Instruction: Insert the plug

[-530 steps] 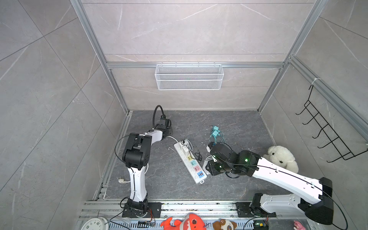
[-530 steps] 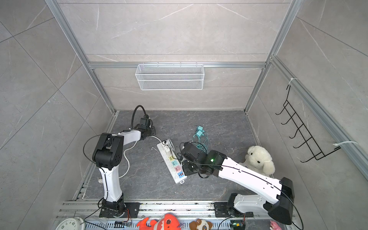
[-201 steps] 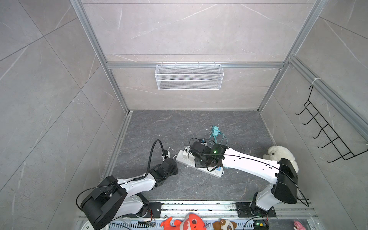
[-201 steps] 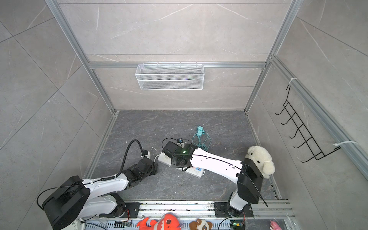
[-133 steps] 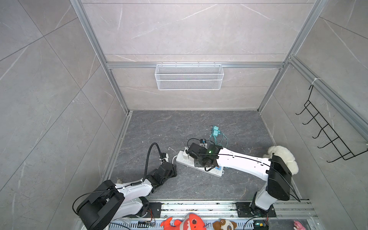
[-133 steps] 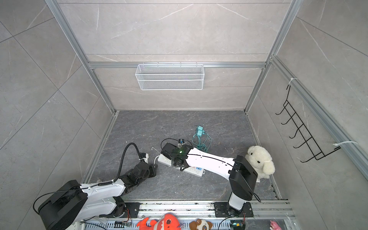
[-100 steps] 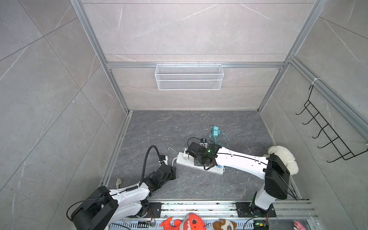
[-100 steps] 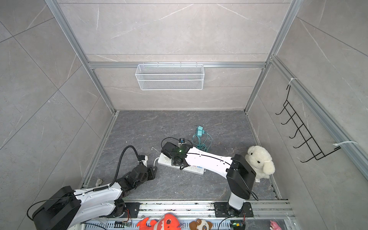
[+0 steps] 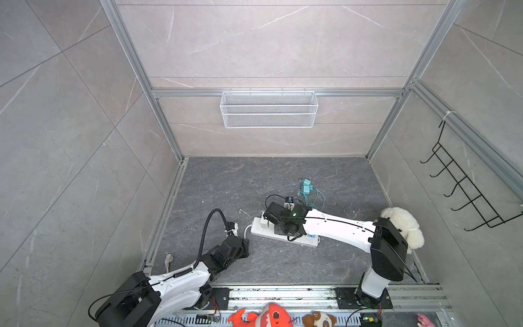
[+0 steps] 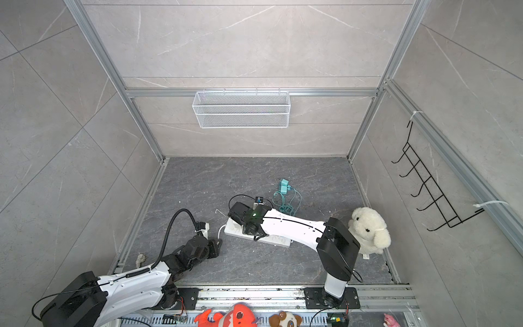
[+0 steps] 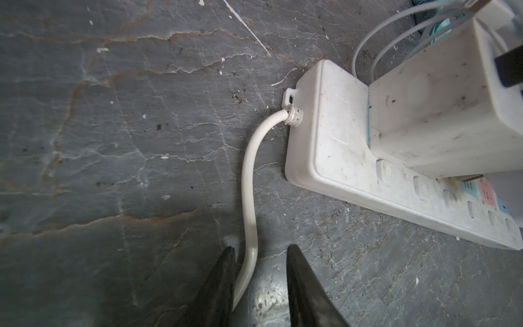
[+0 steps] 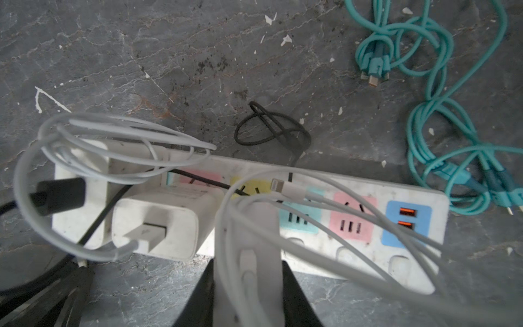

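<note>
The white power strip (image 9: pixel 256 230) (image 10: pixel 283 243) lies crosswise on the dark floor. My right gripper (image 12: pixel 247 263) (image 9: pixel 280 226) is shut on a white plug (image 12: pixel 246 226) trailing a white cable, held over the strip's yellow and teal sockets; its prongs are hidden. My left gripper (image 11: pixel 260 248) (image 9: pixel 244 245) sits low at the strip's left end, open, with the strip's white cord (image 11: pixel 249 175) running between its fingers against one of them.
Two white chargers (image 12: pixel 158 223) (image 11: pixel 424 113) stand in the strip's left sockets. A teal cable (image 12: pixel 433 113) (image 9: pixel 307 189) and a black cable (image 12: pixel 271 127) lie behind it. A white plush dog (image 9: pixel 402 223) sits right. A wire basket (image 9: pixel 268 109) hangs on the back wall.
The strip has swung from pointing frontward to lying crosswise. My left gripper came from the back to the strip's cord end and narrowed slightly. The right gripper stays over the strip.
</note>
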`<action>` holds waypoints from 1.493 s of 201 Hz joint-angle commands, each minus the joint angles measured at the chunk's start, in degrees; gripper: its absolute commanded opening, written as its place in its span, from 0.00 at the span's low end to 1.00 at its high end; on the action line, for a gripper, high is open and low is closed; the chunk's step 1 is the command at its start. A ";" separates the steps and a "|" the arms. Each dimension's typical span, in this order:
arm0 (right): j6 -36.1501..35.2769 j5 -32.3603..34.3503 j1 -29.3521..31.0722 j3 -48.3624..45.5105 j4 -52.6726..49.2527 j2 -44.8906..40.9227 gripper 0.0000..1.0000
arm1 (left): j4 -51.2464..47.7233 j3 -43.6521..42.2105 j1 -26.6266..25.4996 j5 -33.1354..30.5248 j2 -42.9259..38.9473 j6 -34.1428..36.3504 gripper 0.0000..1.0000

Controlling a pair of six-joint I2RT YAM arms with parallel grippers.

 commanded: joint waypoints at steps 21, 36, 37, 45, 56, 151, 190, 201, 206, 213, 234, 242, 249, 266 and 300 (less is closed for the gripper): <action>2.42 2.50 -0.43 0.03 1.24 1.74 0.00 | -5.45 -1.40 -0.27 1.55 0.20 0.93 0.35; 3.03 2.72 -0.45 -0.22 1.73 1.81 0.00 | -5.39 -1.48 -0.27 1.48 0.04 0.97 0.35; 3.05 2.68 -0.44 -0.25 1.79 1.78 0.00 | -5.39 -1.48 -0.27 1.47 -0.01 0.95 0.35; 3.36 2.77 -0.46 -0.35 2.06 1.88 0.00 | -5.09 -1.66 -0.27 1.45 -0.12 0.83 0.35; 3.39 2.90 -0.43 -0.37 2.35 2.00 0.00 | -5.02 -1.70 -0.27 1.42 -0.15 0.92 0.35; 5.38 3.85 -0.35 -0.85 1.55 4.04 0.00 | -4.60 -2.05 -0.27 1.54 -1.05 1.29 0.35; 5.99 5.70 0.05 0.06 -0.39 5.08 0.00 | -4.98 -2.28 -0.27 1.48 -2.12 1.28 0.35; 6.13 5.59 0.09 -0.25 -0.35 5.03 0.00 | -5.13 -2.28 -0.27 1.42 -2.59 1.37 0.35; 6.27 5.57 0.16 -0.34 -0.34 4.85 0.00 | -5.13 -2.29 -0.27 1.38 -2.78 1.40 0.35; 6.41 5.63 0.33 -0.61 -0.26 4.68 0.00 | -5.22 -2.28 -0.27 1.28 -3.02 1.42 0.35; 6.80 5.29 0.77 -0.70 -0.48 4.31 0.00 | -5.33 -2.18 -0.26 1.21 -3.12 1.66 0.35; 7.05 5.03 1.09 -0.88 -0.19 4.00 0.00 | -5.23 -2.14 -0.27 1.26 -3.14 1.66 0.35; 7.16 4.96 1.53 -0.88 -0.21 3.81 0.00 | -5.16 -2.19 -0.27 1.20 -3.13 1.66 0.35; 7.73 4.88 2.49 -0.54 -0.72 3.30 0.00 | -5.04 -2.19 -0.31 1.18 -3.03 1.66 0.35; 8.91 6.41 3.61 -0.91 -1.78 1.82 0.00 | -4.98 -2.10 -0.27 0.90 -3.13 2.06 0.35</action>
